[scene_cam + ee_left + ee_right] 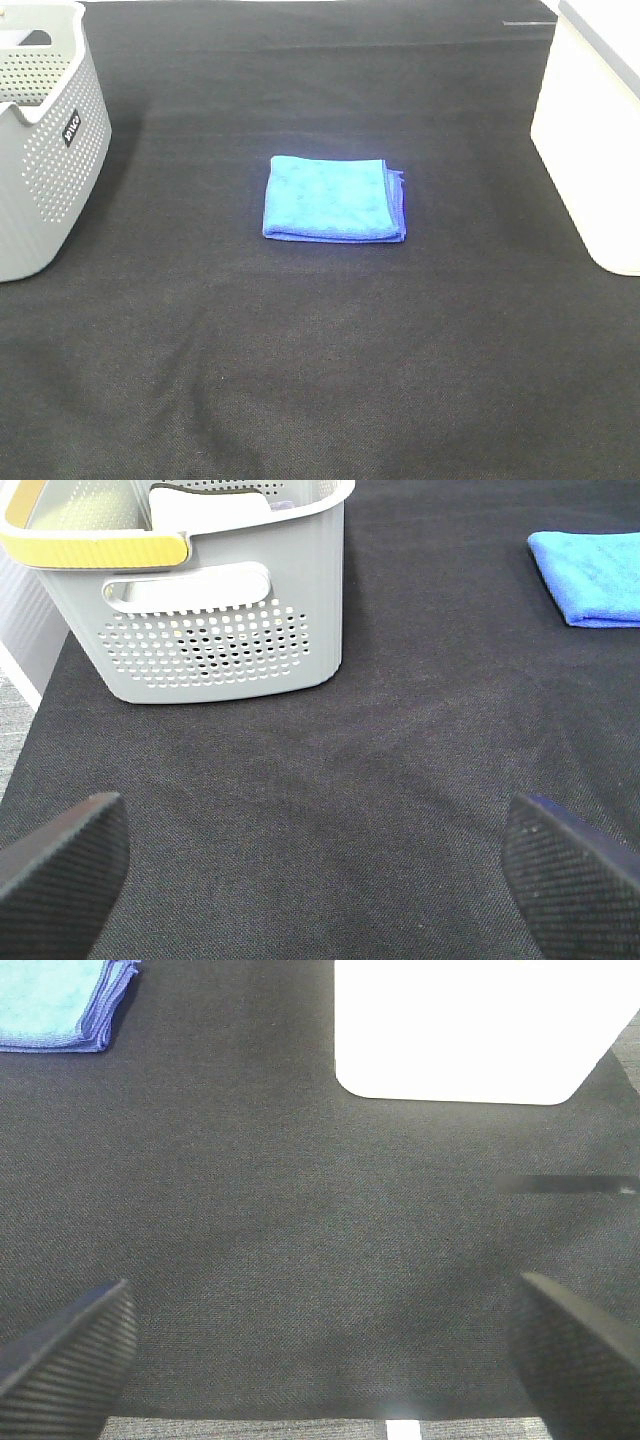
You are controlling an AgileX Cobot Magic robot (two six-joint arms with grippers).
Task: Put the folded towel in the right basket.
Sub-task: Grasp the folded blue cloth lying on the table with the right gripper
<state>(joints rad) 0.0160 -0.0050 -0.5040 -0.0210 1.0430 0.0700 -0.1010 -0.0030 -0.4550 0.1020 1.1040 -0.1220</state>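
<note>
With the task not yet begun, the left gripper (318,870) is hanging wide open and empty near the grey perforated basket (45,130), the folded towel (335,198) is lying flat in the middle of the black table (320,360), and the right gripper (325,1350) is hovering equally open and empty near the right basket (600,140).

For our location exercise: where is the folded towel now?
In the exterior high view, the folded towel lies flat at centre, between the grey basket at left and the right basket.
</note>
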